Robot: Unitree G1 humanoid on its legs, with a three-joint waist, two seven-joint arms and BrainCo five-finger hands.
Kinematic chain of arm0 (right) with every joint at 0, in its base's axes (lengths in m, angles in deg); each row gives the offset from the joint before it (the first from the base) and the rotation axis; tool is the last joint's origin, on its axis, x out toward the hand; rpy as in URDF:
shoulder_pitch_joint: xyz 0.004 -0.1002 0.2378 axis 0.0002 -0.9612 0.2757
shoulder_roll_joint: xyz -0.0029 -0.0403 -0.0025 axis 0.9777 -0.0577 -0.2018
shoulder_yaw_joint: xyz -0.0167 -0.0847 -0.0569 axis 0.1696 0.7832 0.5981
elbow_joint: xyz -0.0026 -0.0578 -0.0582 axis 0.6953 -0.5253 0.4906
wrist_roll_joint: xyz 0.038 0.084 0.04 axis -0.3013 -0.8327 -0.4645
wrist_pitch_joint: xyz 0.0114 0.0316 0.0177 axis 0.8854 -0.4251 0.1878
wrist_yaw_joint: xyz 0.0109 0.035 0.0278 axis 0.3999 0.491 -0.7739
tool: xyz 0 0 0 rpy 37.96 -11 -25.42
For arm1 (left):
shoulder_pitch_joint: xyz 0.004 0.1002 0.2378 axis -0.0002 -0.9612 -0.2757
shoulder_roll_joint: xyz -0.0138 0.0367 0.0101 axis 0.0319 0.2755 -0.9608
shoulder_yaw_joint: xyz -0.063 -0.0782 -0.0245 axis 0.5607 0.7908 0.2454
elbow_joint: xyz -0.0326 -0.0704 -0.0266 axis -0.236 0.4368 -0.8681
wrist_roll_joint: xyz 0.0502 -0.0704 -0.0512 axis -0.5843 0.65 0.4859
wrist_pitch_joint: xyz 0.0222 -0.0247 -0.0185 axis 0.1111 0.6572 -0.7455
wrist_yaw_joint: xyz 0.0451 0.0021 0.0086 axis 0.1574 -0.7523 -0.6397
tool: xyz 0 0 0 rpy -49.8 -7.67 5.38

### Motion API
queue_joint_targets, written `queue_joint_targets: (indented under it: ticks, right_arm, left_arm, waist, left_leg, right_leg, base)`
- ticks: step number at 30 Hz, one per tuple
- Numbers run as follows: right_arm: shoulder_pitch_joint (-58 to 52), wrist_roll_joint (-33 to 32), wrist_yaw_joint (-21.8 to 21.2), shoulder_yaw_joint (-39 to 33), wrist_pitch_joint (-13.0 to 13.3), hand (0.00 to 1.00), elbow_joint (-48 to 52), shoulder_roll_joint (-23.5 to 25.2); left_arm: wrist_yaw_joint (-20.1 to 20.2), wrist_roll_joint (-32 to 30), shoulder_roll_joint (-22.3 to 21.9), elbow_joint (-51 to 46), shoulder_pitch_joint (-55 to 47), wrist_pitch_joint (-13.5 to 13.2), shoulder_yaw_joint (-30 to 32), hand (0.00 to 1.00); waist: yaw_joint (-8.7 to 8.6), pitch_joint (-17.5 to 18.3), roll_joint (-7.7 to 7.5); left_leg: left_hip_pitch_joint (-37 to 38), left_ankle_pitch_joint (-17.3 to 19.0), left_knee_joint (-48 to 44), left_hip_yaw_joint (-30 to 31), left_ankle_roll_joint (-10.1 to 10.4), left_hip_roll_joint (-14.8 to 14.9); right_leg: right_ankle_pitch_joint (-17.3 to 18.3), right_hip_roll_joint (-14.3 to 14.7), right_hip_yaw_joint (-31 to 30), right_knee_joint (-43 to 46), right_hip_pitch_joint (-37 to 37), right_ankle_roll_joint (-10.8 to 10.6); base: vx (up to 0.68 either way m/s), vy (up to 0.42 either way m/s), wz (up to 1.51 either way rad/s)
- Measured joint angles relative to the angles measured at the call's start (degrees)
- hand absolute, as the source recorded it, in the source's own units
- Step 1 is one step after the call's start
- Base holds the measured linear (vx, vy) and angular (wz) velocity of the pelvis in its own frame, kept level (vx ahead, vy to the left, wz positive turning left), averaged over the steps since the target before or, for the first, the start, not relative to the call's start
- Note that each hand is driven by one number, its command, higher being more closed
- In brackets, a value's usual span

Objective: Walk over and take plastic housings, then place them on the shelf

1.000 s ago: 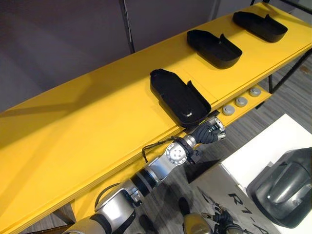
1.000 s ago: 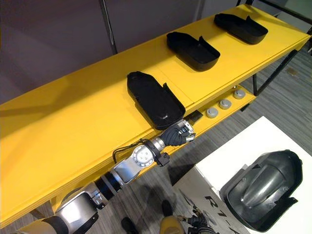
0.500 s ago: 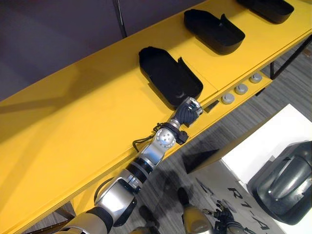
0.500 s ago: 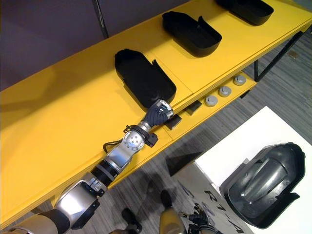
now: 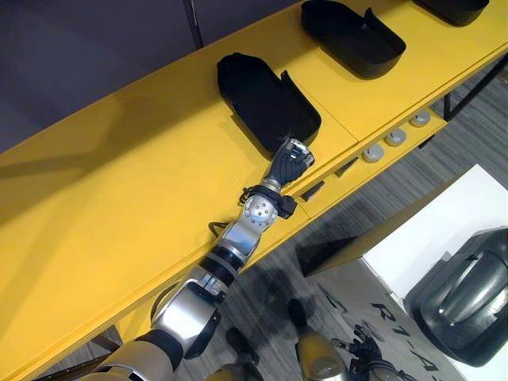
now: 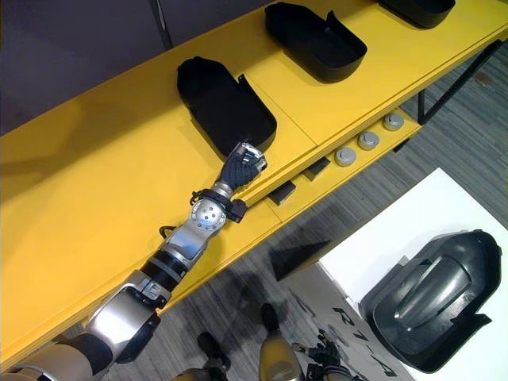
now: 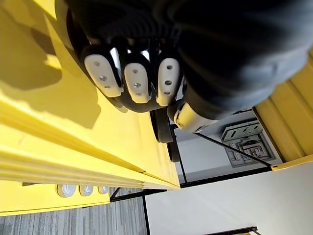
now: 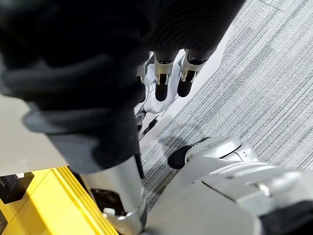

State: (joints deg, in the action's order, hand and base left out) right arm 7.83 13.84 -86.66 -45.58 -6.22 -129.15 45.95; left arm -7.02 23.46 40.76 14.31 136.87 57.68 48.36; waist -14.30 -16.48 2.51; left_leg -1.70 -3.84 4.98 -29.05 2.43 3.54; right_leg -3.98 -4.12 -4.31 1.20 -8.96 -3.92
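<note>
Left hand (image 5: pixel 290 161), fingers curled together, butts the rounded end of a matte black plastic housing (image 5: pixel 258 95) on the yellow shelf (image 5: pixel 119 182).

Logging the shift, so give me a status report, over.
Left hand at nearest housing's near end. Right hand open, empty. Housing lies on yellow shelf; another housing beyond.

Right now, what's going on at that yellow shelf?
The robot's left hand is at the near end of a black plastic housing lying on the yellow shelf; whether it grips the housing is unclear. A second black housing and a third one lie further along the shelf. The right hand hangs open, holding nothing. A grey moulded housing sits on the white table.
</note>
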Motion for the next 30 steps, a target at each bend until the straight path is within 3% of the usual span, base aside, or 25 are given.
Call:
queue_joint_targets:
  ticks: [4, 12, 17, 21, 25, 30]
  right_arm:
    - [-0.01, -0.04, 0.24, -0.01, 0.00, 0.00, -0.17, -0.02]
    - [-0.26, -0.04, 0.26, 0.09, -0.08, 0.00, -1.51, -0.43]
    - [-1.29, 0.06, -0.02, 0.18, -0.11, 0.00, -2.43, -1.10]
    - [-2.77, 0.13, -0.51, 0.36, -0.11, 0.00, -3.37, -1.53]
    - [-5.00, 0.18, -0.57, 0.13, -0.09, 0.00, -3.30, -1.42]
    - [-5.11, 1.35, -0.49, 2.00, -0.06, 0.00, 0.42, 0.04]
  left_arm:
    - [0.00, 1.37, -0.25, -8.40, -2.72, -0.20, -0.19, 1.00]
    - [0.06, 9.42, 1.42, -34.11, -14.50, -4.24, 0.71, 1.00]
    - [-1.38, 11.28, 5.40, -53.09, -27.73, -7.94, 13.40, 1.00]
    - [-3.59, 11.11, 5.77, -61.04, -41.93, -9.97, 24.11, 1.00]
    - [-7.87, 11.27, -0.25, -62.75, -58.28, -11.06, 36.99, 1.00]
    - [-10.03, 13.66, -5.12, -59.27, -71.00, -10.59, 42.93, 1.00]
  waist:
    - [0.31, -0.40, 0.06]
    - [2.00, -0.20, 0.40]
    - [4.74, 1.00, 1.31]
    - [7.47, 3.07, 1.31]
    - [11.13, 6.36, 0.95]
    - [14.82, 8.26, -0.71]
  left_leg:
    - [1.20, 0.01, 0.01, 0.51, 0.00, -0.02]
    - [3.42, 0.03, 0.04, 3.71, 0.03, -0.12]
    - [4.60, 0.01, 0.02, 6.60, 0.01, -0.24]
    - [4.80, -0.01, 0.03, 9.37, -0.01, -0.40]
    - [4.83, -0.30, 0.19, 13.92, -0.39, -0.95]
    - [4.82, -0.44, 0.26, 17.77, -0.59, -1.35]
  right_leg:
    - [0.02, -0.09, 0.37, -0.35, 1.62, 0.01]
    - [0.09, -0.53, 3.56, -2.24, 6.24, 0.01]
    - [0.15, -0.77, 6.53, -3.82, 9.66, 0.06]
    - [0.94, -0.99, 9.40, -4.18, 11.51, 0.15]
    - [3.20, -1.53, 13.67, -2.44, 13.17, -0.07]
    - [5.67, -2.51, 18.43, 0.53, 14.16, -0.21]
  base:
    - [-0.02, -0.001, 0.06]
    - [-0.01, -0.004, 0.20]
    - [0.00, -0.012, 0.28]
    - [0.00, -0.020, 0.37]
    - [0.02, -0.023, 0.59]
    - [-0.02, -0.003, 0.50]
